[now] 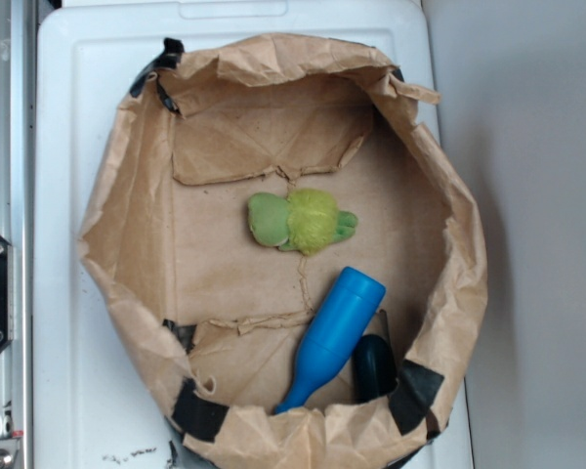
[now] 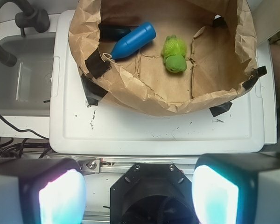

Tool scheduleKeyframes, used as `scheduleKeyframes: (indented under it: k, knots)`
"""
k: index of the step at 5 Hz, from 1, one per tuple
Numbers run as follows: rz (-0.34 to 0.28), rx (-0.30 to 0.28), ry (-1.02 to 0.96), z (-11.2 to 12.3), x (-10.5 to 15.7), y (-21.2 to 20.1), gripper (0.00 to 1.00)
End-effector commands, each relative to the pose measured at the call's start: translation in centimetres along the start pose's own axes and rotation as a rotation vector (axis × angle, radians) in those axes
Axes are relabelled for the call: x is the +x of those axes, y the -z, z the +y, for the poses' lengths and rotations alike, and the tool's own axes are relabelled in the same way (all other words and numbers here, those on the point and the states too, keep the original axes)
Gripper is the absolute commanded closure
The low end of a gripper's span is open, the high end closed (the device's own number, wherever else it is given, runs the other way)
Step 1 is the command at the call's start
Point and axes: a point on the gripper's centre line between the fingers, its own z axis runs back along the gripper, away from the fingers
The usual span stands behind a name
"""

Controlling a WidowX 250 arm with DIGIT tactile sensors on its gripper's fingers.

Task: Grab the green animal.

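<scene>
The green animal [image 1: 298, 221] is a small plush with a fuzzy yellow-green body and a smoother olive head, lying on its side in the middle of the brown paper bag's floor. In the wrist view the green animal [image 2: 173, 53] shows far off, inside the bag. My gripper [image 2: 139, 192] is open, its two glowing pads wide apart with nothing between them. It hovers over the robot's black base, well short of the bag. The gripper does not show in the exterior view.
A blue bottle [image 1: 334, 336] leans against the bag's near wall beside a dark oval object [image 1: 374, 367]. The crumpled paper bag [image 1: 127, 244] has tall walls and sits on a white lid [image 2: 154, 133]. A grey sink [image 2: 18, 79] lies to the left.
</scene>
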Motion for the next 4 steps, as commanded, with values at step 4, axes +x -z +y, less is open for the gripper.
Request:
scheduleKeyframes:
  k: [4]
  knots:
    - [-0.039,0.025,-0.088,3.0,8.5,3.0,0.00]
